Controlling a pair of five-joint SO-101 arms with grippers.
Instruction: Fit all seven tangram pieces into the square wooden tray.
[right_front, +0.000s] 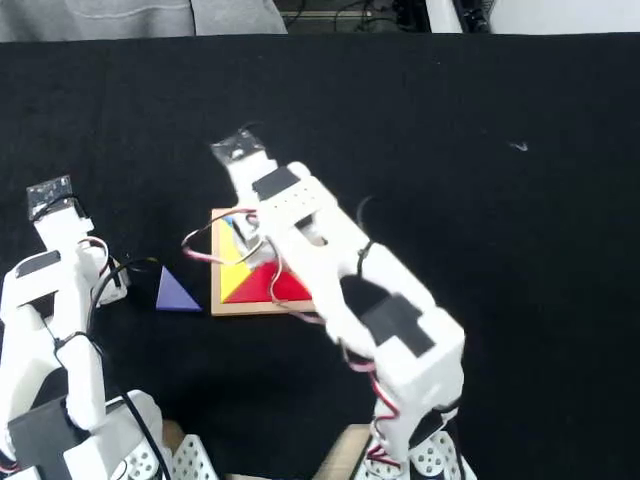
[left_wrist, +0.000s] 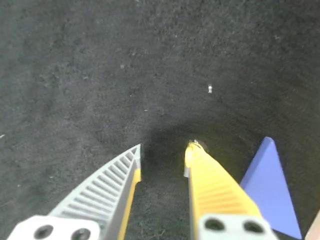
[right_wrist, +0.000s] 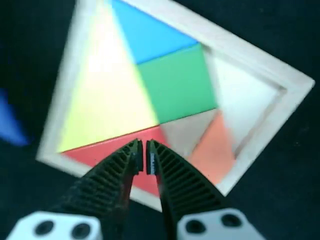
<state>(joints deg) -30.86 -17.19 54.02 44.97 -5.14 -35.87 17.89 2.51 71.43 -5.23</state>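
Left gripper (left_wrist: 165, 147) up close — fingers spread, nothing between them. The blue-violet triangle (left_wrist: 267, 190) lies flat just outside its yellow finger (left_wrist: 215, 190), not in the gap, tip running roughly along that finger. In the high view it sits left of centre, just left of the wooden tray (right_front: 245, 308). Right gripper (right_wrist: 144, 147) is pinched closed, empty, over the tray's red piece (right_wrist: 82, 154) — so I'd say left arm's nearer.

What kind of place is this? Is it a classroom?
Probably a robot lab or workshop: a white left arm and right arm sit at a black table, with a wooden puzzle tray on it and cables behind.
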